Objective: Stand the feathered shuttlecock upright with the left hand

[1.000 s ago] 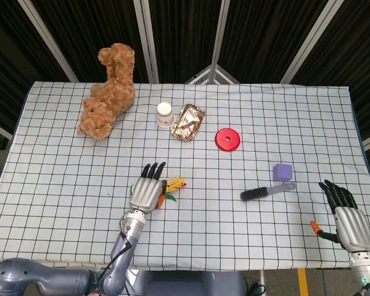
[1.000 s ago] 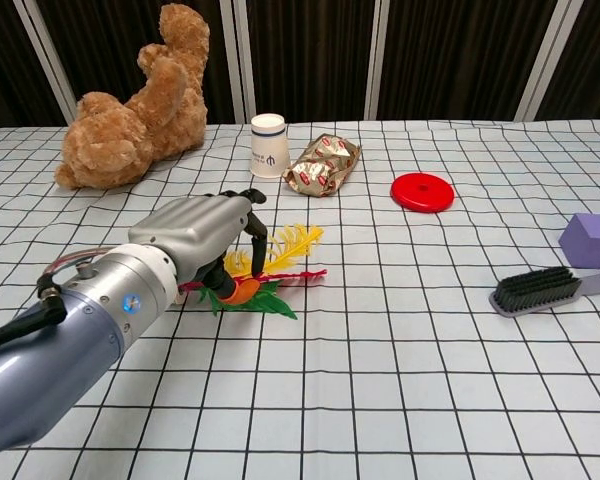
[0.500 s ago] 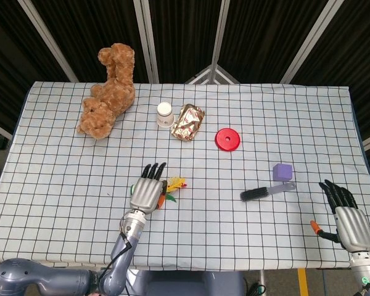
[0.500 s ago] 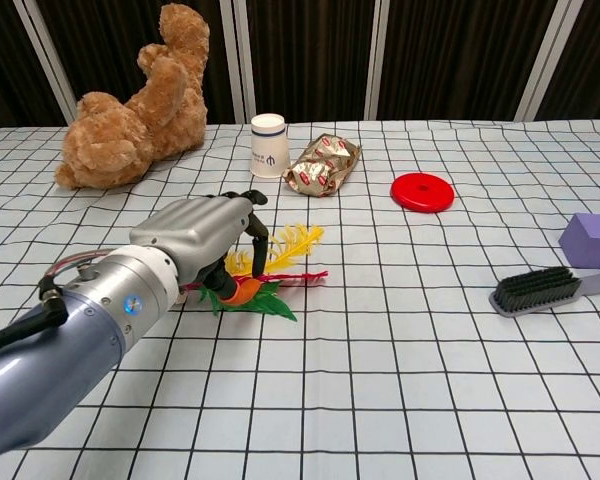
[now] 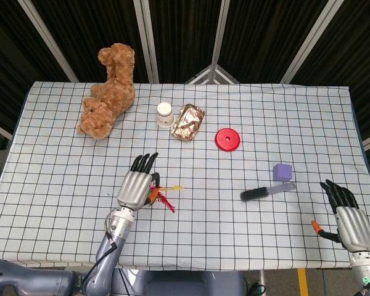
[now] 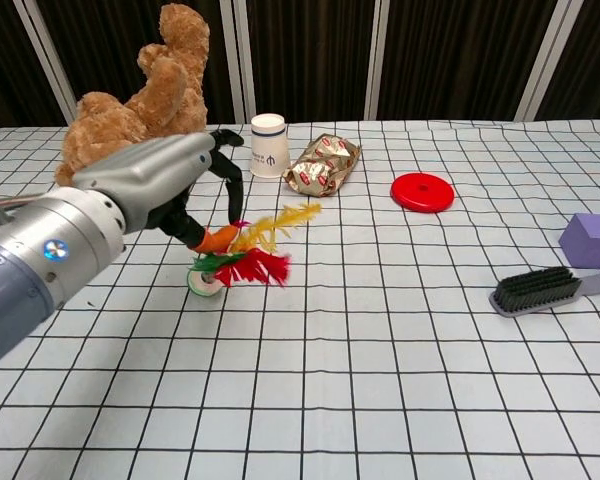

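Note:
The feathered shuttlecock point(image 6: 245, 262) has red, yellow and green feathers and a round white base. It hangs from my left hand just above the checked table point(image 6: 400, 380), base down at the left, feathers fanning up to the right. My left hand point(image 6: 160, 180) reaches over it from the left and pinches its feathers between the orange-tipped thumb and curled fingers. In the head view the left hand point(image 5: 134, 187) covers the shuttlecock point(image 5: 163, 197) in part, at the front centre-left. My right hand point(image 5: 349, 223) rests open at the table's front right edge, holding nothing.
A brown teddy bear point(image 5: 106, 92) lies at the back left. A paper cup point(image 5: 164, 115) and a foil packet point(image 5: 188, 121) sit behind the shuttlecock. A red lid point(image 5: 227, 139), a purple cube point(image 5: 283, 172) and a brush point(image 5: 259, 193) lie to the right.
My left hand has risen and drawn back to the left, lifting the shuttlecock off the table. The right hand has stayed put.

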